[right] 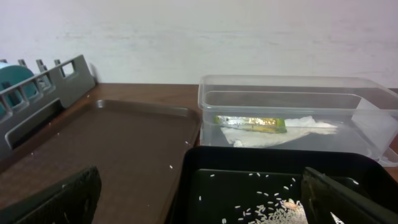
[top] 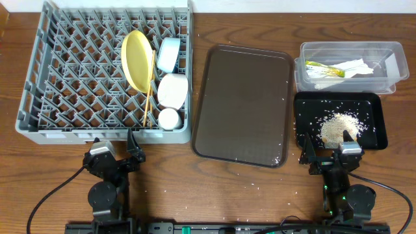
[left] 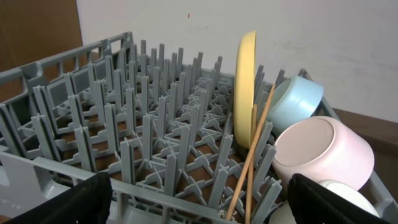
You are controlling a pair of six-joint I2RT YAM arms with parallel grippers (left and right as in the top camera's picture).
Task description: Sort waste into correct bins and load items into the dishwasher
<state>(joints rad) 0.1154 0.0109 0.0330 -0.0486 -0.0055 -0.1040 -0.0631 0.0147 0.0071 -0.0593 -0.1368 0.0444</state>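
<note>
Left pincer (top: 116, 144), jaws apart and empty, sits at near edge of desk (top: 195, 188) before dish rack (top: 39, 97); right pincer (top: 327, 148) likewise, before black tray (top: 374, 127). Rack holds yellow plate (top: 136, 60) on edge, chopsticks (top: 150, 91), light blue bowl (top: 168, 54), white bowl (top: 173, 90), cup (top: 170, 118). Most rice scraps (top: 336, 129) lie in black tray; wrapper (top: 323, 67) and napkin (top: 354, 65) in clear tub (top: 348, 47). Between rack and bins: brown tray (top: 244, 104).
</note>
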